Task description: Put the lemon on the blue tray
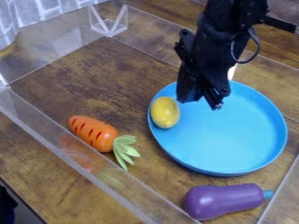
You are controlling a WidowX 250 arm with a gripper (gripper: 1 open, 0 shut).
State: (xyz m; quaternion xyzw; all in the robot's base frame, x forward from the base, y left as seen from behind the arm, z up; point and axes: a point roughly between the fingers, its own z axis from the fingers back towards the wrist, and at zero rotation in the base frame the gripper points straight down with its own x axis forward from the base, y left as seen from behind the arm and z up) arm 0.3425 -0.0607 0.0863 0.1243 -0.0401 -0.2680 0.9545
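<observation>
The lemon is a small yellow oval resting on the left rim of the blue tray, partly on its inner edge. My black gripper hangs above the tray's back left part, just up and right of the lemon and apart from it. Its fingers point down, parted, with nothing between them.
An orange carrot with green leaves lies on the wooden table left of the tray. A purple eggplant lies near the front edge. Clear plastic walls fence the left and back sides.
</observation>
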